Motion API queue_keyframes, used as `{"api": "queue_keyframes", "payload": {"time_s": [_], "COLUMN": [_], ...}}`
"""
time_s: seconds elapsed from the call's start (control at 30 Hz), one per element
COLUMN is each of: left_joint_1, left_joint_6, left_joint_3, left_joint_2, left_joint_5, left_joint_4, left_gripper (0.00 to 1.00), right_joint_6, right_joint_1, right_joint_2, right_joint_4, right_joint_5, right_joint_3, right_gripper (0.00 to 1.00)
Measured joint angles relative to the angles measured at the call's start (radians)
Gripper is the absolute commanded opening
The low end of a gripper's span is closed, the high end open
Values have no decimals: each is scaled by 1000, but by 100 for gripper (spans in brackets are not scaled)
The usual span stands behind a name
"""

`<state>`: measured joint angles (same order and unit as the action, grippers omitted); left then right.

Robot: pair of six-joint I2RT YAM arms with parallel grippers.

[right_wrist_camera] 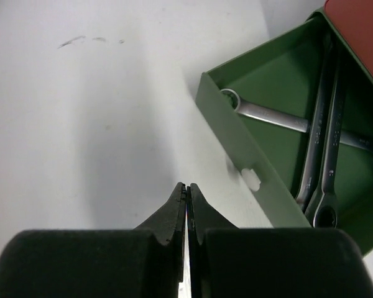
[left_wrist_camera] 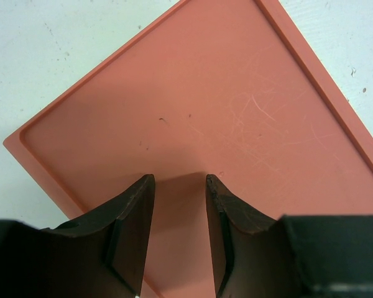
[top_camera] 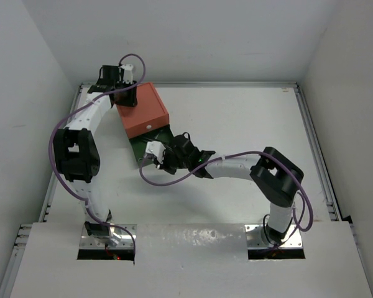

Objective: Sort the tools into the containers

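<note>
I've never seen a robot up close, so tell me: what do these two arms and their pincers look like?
The left arm and right arm are white tubes joined by chunky black housings, on silver base plates. A purple cable loops along each. The left gripper and right gripper each end in two dark, tapering fingers.

The white bench (top_camera: 248, 124) carries one small box (top_camera: 144, 110) near its far left corner, with the green lower drawer (right_wrist_camera: 236, 141) pulled open.
</note>
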<state>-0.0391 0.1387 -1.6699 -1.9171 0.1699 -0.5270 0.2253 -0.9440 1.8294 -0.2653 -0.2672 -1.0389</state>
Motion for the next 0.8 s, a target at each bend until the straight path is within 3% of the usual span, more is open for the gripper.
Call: {"api": "queue_keyframes", "payload": {"time_s": [0.8], "left_joint_1": [0], "left_joint_6": [11], "left_joint_3": [0], "left_joint_2": [-1], "left_joint_5": [0], "left_joint_4": [0], "left_gripper": [36], "right_joint_6": [-1], "right_joint_1": [72], "right_joint_2": [337], "right_joint_4": [-34], "right_joint_5": [141], "right_joint_3": [-375], "right_gripper": [0]}}
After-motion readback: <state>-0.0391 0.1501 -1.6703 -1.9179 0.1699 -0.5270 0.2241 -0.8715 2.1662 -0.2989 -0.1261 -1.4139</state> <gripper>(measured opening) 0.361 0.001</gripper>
